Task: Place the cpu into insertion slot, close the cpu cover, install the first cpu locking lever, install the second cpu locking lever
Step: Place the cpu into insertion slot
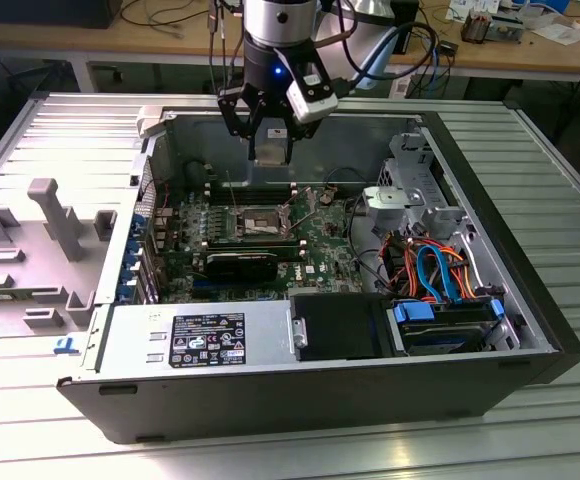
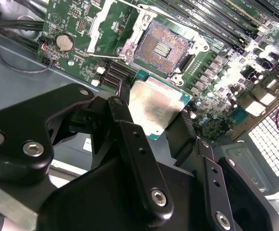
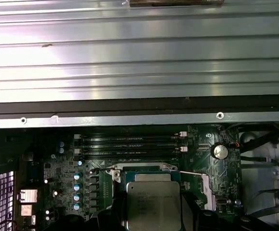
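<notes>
Silvery cpu looks pinched in the gripper in the exterior view, though it's hard to be sure at that distance. Arm hangs over the open pc case, above the insertion slot.

Second wrist view: gripper clamped on the cpu by opposite edges. Chip is in the air, clear of the insertion slot, whose dark centre is exposed.

First wrist view: cpu overlaps the insertion slot, memory slots just beyond.
</notes>
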Tool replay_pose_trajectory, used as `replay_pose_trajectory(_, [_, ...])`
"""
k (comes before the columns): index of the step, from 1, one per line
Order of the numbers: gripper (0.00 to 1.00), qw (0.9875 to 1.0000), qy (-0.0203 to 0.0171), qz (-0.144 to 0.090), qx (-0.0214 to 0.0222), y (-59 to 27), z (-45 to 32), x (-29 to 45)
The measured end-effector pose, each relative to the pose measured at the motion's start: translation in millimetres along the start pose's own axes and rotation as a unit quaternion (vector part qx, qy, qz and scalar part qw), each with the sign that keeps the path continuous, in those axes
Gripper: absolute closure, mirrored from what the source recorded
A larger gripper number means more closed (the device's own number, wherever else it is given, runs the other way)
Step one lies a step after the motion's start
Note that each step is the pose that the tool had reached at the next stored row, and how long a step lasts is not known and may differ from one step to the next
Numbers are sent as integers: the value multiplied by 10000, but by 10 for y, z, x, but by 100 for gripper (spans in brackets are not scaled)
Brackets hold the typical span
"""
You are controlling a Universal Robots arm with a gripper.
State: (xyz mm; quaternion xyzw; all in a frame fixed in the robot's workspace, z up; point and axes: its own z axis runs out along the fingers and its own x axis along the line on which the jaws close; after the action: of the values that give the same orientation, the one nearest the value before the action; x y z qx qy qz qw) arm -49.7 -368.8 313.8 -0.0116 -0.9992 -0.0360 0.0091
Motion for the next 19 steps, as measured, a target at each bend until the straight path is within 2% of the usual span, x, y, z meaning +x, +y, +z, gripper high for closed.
replay_pose_trajectory(15, [45, 10000, -1, 0, 1, -8, 91, 5])
replay_pose_trajectory(19, [45, 10000, -1, 0, 15, -26, 120, 32])
